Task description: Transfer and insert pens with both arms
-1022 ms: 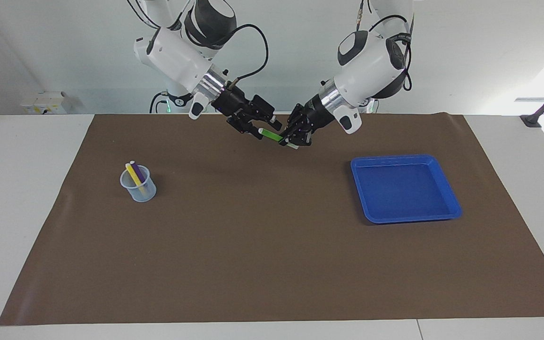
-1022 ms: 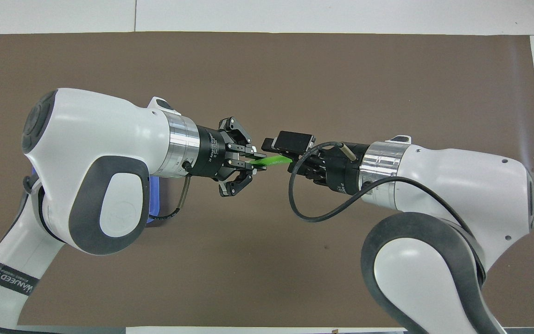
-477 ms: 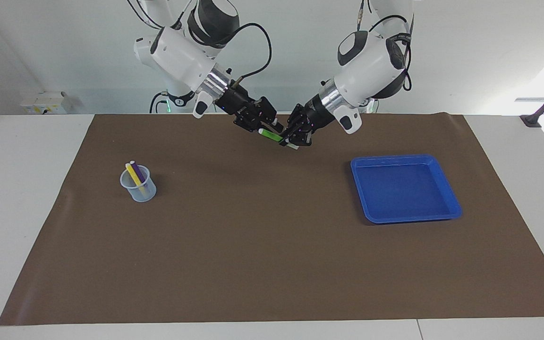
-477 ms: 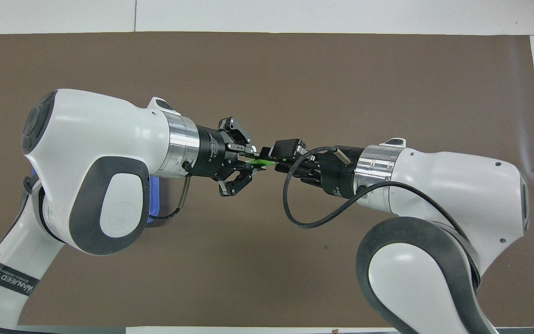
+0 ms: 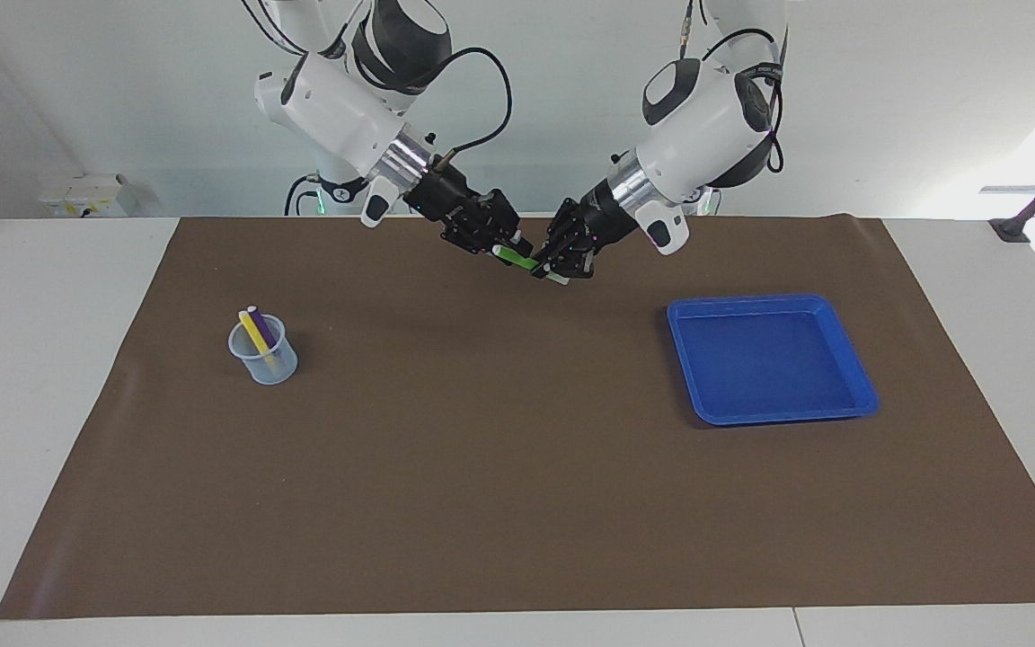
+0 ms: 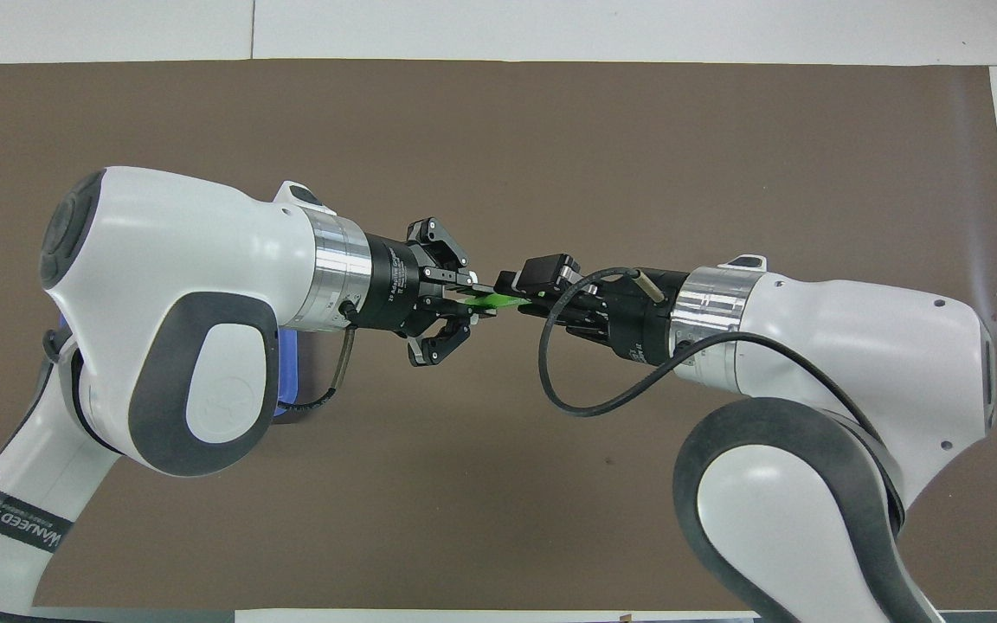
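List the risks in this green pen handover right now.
1. The green pen hangs in mid-air over the brown mat, pinched by the left gripper; if that lets go before the right gripper grips firmly, the pen may drop.
2. The grippers sit very close together and might collide.

White tabletop (image 5: 23,359) before me, brown mat (image 5: 517,485) covering most of it, plain pale wall (image 5: 122,99), bright daylight at my left arm's end.
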Motion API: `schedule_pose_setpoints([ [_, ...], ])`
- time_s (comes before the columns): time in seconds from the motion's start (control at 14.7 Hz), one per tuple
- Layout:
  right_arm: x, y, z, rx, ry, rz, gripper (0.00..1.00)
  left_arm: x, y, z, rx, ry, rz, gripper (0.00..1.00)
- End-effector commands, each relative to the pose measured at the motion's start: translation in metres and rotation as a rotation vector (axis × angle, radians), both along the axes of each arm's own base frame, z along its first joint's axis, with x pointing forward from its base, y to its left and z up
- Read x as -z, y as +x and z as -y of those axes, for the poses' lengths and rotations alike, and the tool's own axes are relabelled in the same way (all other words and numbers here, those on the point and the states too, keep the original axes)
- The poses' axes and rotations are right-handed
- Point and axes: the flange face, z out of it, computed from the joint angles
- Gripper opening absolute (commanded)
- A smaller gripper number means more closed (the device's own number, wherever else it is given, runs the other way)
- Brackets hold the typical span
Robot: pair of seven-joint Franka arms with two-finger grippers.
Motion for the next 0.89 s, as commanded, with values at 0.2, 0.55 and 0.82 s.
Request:
schedule_pose_setpoints([
  [0.2,-0.001,-0.006,0.004,0.003,-0.001,0.012,0.0,-0.002,-0.009,-0.003,-0.013,-0.01,0.006,0.0],
  [0.55,-0.003,0.0,0.03,-0.139,-0.147,-0.018,0.0,-0.006,-0.007,-0.005,-0.022,-0.014,0.012,1.0],
  [0.82,-0.022,-0.001,0.094,-0.388,-0.386,-0.035,0.0,-0.007,-0.008,-0.013,0.026,0.0,0.038,1.0],
])
